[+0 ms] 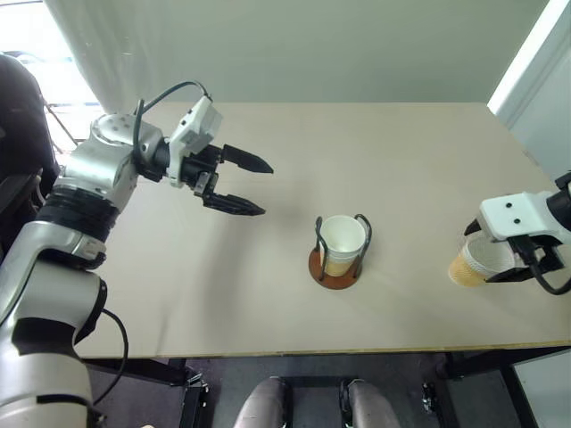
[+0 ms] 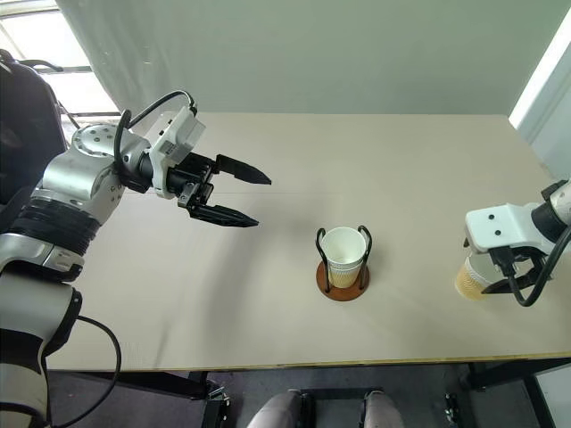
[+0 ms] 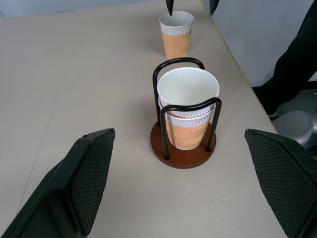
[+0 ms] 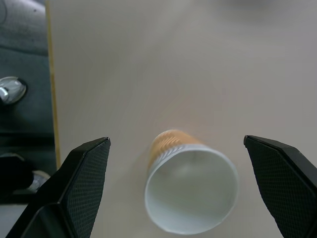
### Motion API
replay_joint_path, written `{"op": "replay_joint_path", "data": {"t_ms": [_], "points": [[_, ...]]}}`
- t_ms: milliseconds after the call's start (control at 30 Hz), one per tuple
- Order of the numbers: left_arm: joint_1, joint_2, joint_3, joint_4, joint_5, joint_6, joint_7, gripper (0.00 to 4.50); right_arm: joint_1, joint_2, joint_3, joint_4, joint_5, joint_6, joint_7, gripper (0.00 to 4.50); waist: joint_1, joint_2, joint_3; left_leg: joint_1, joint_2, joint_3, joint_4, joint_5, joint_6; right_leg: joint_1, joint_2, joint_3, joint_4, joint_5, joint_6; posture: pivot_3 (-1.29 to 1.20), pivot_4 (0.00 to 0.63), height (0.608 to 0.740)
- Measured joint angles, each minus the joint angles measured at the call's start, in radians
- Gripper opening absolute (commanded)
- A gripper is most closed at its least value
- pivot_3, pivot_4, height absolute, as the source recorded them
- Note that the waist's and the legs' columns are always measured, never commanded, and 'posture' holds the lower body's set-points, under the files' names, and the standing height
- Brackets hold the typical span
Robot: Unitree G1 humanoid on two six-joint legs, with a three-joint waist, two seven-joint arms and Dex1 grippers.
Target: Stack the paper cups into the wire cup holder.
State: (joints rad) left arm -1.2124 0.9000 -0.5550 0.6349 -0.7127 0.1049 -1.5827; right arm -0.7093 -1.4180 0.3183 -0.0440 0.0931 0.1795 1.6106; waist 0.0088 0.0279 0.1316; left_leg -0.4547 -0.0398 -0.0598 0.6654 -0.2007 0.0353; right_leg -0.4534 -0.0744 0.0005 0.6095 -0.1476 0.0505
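The wire cup holder [image 1: 338,254] stands near the middle of the table [image 1: 268,303] with paper cups [image 3: 187,101] nested upright inside it, open mouths up, and two rims show. One more cup [image 4: 190,186] stands upright near the table's right edge, partly hidden in the head views by the right gripper [image 4: 183,163] just above it, fingers spread wide, holding nothing. The left gripper [image 1: 243,185] hangs over the table, also wide apart and empty.

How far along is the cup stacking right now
Done: the wire cup holder already holds nested cups; two rims show there. In hand: nothing is gripped yet; the right gripper hangs open above the last loose cup, which stands on the table. The left gripper is open and empty. Left: grasp that cup and stack it.
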Motion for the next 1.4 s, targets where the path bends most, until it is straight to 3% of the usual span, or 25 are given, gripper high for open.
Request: {"op": "replay_joint_path", "data": {"t_ms": [633,733,1100,1400], "points": [[0.019,0.0,0.025,-0.01,0.0,-0.001,0.0,4.5,0.13,0.029,-0.028,0.168,-0.224,-0.261,-0.055,4.45,0.0,0.0,0.0,0.001,0.0,0.0,0.001,-0.003,0.008,0.002,0.0,0.0,0.0,0.003,0.001,0.0,0.15,0.74],[0.02,0.001,0.027,-0.013,0.0,-0.001,0.0,4.5,0.127,0.067,-0.027,0.186,-0.258,-0.282,-0.063,3.88,-0.001,0.0,0.0,0.001,0.0,0.0,0.002,-0.002,0.009,0.002,0.0,0.0,0.0,0.004,0.001,0.0,0.15,0.74],[0.039,0.0,0.04,-0.015,0.01,-0.016,0.0,4.5,0.086,0.139,-0.024,0.202,-0.332,-0.326,-0.054,0.02,-0.001,0.0,0.0,0.001,0.0,0.0,0.002,-0.001,0.009,0.002,0.0,0.0,-0.001,0.005,0.0,0.0,0.15,0.74],[0.04,-0.001,0.039,-0.001,0.025,-0.033,0.0,4.5,0.043,0.139,-0.024,0.19,-0.357,-0.358,-0.018,0.02,-0.001,0.0,0.0,0.001,0.0,0.0,0.002,-0.001,0.009,0.002,0.0,0.0,-0.001,0.005,0.0,0.0,0.15,0.74]]}}
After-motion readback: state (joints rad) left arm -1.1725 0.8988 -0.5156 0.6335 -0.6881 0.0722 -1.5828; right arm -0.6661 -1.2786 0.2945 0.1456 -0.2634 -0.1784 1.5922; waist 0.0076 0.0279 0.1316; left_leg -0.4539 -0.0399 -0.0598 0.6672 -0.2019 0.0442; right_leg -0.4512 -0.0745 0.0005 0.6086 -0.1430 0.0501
